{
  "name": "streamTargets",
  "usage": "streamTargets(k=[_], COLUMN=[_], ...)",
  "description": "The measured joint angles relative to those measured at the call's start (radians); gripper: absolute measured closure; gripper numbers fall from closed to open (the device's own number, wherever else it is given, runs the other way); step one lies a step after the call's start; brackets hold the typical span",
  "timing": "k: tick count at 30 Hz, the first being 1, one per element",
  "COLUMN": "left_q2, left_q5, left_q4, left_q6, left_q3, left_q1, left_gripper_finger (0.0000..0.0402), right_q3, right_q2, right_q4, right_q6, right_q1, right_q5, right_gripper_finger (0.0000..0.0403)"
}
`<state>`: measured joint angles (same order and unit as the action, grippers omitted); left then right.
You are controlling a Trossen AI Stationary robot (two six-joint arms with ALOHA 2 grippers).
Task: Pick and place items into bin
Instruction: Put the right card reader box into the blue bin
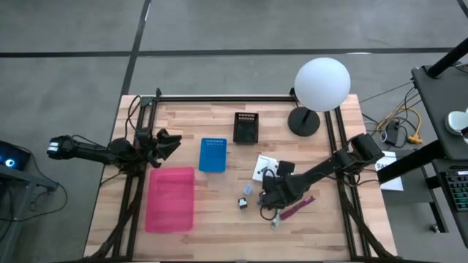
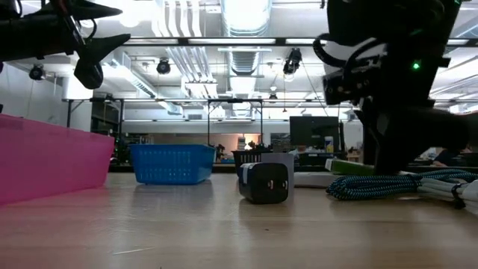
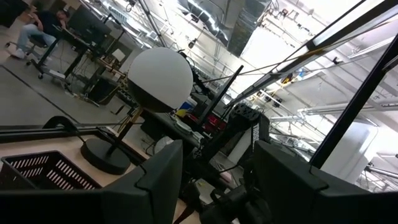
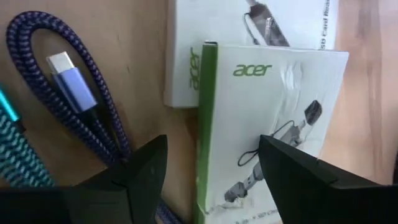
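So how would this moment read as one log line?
right claw: open over white Acer box | left claw: open, waiting above pink bin

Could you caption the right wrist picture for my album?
Open right gripper poised over a white Acer box, beside a coiled purple cable.

Two dark jointed arms, black angular claw fingers (image 4: 140, 171), looping black cables.

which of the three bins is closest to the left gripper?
The pink bin, largest of the three, sits just in front of the left gripper. The blue bin is farther toward the middle; the black basket is farther still.
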<state>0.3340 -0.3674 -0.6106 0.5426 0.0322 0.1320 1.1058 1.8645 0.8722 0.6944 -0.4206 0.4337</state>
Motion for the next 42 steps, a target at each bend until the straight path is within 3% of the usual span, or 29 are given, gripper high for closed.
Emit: streamTargets(k=[15,31,42], left_q2=[-0.002,-0.001,-0.001], left_q5=[0.0,0.0,0.0], left_q4=[-0.001,0.0,-0.001], left_q6=[0.0,0.0,0.0], left_q3=[0.0,0.0,0.0], left_q1=[0.0,0.0,0.0], left_gripper_finger=[0.0219,0.0219,0.0219], right_q3=[-0.077,-0.104,-0.057], right_q2=[-0.002,-0.004,-0.005], right_q4=[-0.078,-0.095,-0.07], right_q6=[0.001,0.005,0.01], right_q1=[0.002,0.002,0.004], right_q5=[0.109,0.131,0.101], right_gripper_finger=[0.0174,0.0303,0.0336])
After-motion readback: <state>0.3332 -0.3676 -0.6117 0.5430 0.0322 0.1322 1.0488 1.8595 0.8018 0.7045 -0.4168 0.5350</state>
